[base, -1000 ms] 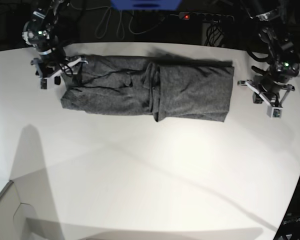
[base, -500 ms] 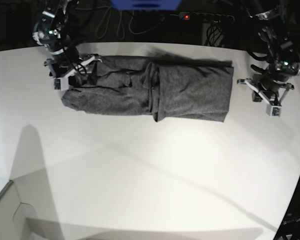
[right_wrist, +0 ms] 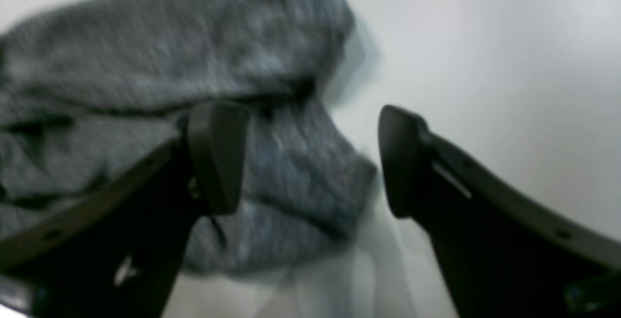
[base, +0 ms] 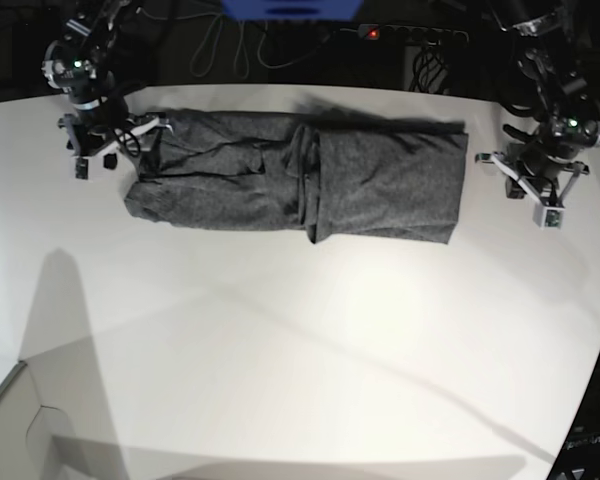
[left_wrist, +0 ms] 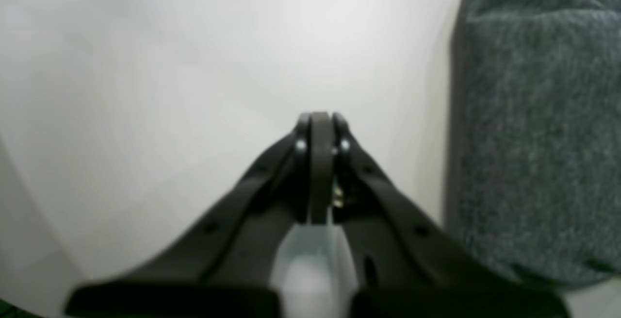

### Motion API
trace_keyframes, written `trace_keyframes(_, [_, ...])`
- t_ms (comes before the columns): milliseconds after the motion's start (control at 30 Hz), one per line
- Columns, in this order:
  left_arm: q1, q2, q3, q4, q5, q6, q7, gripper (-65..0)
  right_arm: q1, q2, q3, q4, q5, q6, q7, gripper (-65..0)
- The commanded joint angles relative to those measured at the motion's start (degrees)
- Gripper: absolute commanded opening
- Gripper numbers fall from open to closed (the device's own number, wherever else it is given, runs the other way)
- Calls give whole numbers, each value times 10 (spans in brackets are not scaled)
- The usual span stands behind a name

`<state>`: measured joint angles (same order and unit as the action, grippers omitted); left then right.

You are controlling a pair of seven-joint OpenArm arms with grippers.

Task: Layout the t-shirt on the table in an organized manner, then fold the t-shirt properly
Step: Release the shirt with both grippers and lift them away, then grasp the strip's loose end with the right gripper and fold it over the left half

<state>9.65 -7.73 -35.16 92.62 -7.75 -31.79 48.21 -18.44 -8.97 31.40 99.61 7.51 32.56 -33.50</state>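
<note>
Base view: shirt [base: 295, 178] folded into a long grey band across the upper middle of the frame, flat on the table [base: 300, 340], with a raised seam of overlapped cloth near its centre and a rumpled, narrower end toward the upper left. Right gripper [base: 105, 140] at the upper left, just beside that rumpled end, over the table near the far edge. Left gripper [base: 540, 190] at the upper right, on bare white surface just off the band's squared end, apart from the cloth. Dark floor and cables beyond the curved far edge; a grey shadow lower left. Left wrist view: left gripper [left_wrist: 318, 131] in the centre of the frame with jaws pressed together, nothing between them, white table [left_wrist: 170, 65] beneath and grey knit [left_wrist: 533, 128] filling the right side, not touching the fingers. Right wrist view: right gripper [right_wrist: 310, 158] with jaws spread wide apart, holding nothing; blurred folds of shirt [right_wrist: 170, 56] in the upper left and centre, one fingertip [right_wrist: 216, 155] in front of the cloth, the other fingertip [right_wrist: 400, 160] over bare table [right_wrist: 509, 65]. Contact between fingertip and cloth impossible to tell through the blur.
</note>
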Motion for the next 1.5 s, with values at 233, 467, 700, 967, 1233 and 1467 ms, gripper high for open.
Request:
trace_keyframes(233, [-7,-4,-2,15,-5,-3,-9,-648,15,0,-1,-18,8,6,-27,-214])
trace_keyframes(467, [-2,-7,-2,13,-5,-3,-9,-648,37,0,-5,-62,8,7,-28,-213])
trace_keyframes(700, [-2,-8,-2,15,-5,-3,-9,-648,34,0,-50,-61,8,7,-28,-214])
trace_keyframes(967, [-2,-8,-2,16,-5,-3,-9,-648,35,0,-65,-61,9,7,-28,-226])
trace_keyframes(1233, [-6,-15,-60,17,-5,-3,-9,-648,36,0,-65,-62,9,8,-28,-550])
trace_keyframes(1467, [-3,-20,-85,11,-5,-3,-8,-648,32,0,-91,-19,9,8,-28,-650])
